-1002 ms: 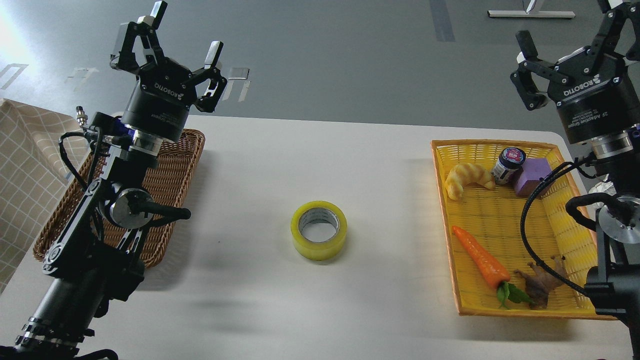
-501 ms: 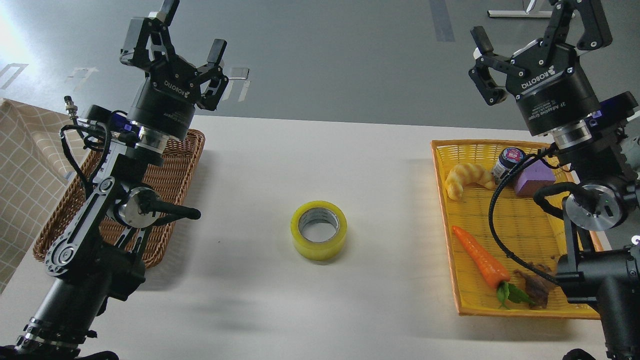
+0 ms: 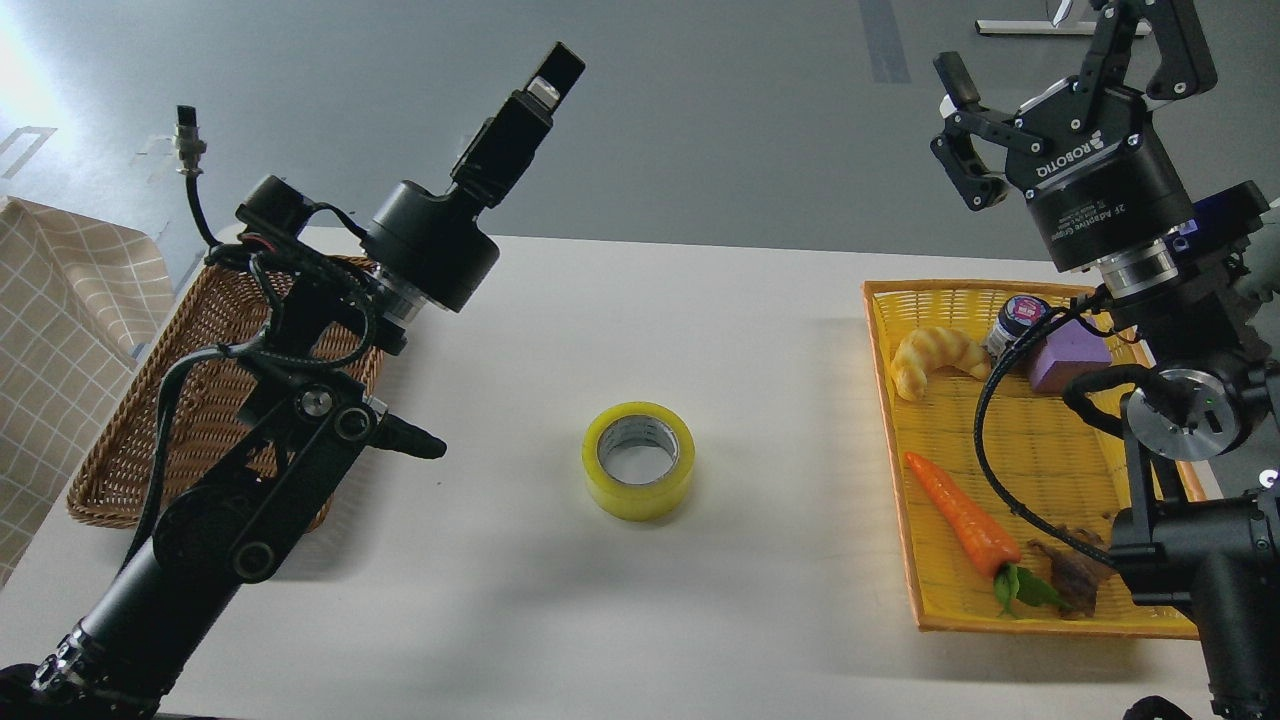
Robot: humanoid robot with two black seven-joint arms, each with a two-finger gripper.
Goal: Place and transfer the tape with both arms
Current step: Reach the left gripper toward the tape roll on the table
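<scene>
The tape (image 3: 638, 460), a yellow translucent roll with a grey-white core, lies flat at the middle of the white table (image 3: 700, 320), core hole facing up. Nothing touches it. My left gripper (image 3: 540, 90) is raised above the table's far left part, left of and well above the tape, pointing up and to the right. It is seen side-on, so its two fingers cannot be told apart. My right gripper (image 3: 1050, 45) is raised high at the far right over the yellow tray, open and empty, one finger cut by the top edge.
A brown wicker basket (image 3: 130, 450) stands at the left, partly under my left arm. A yellow tray (image 3: 1050, 470) at the right holds a croissant (image 3: 935, 360), a small jar (image 3: 1020, 320), a purple block (image 3: 1070, 362), a carrot (image 3: 960, 515) and a brown toy (image 3: 1075, 575). A checked cloth (image 3: 60, 340) hangs at the far left.
My left arm has swung right and its wrist has turned, so the gripper went from facing me, open, to side-on. The right arm barely moved in the last half second. The tape has not moved.
</scene>
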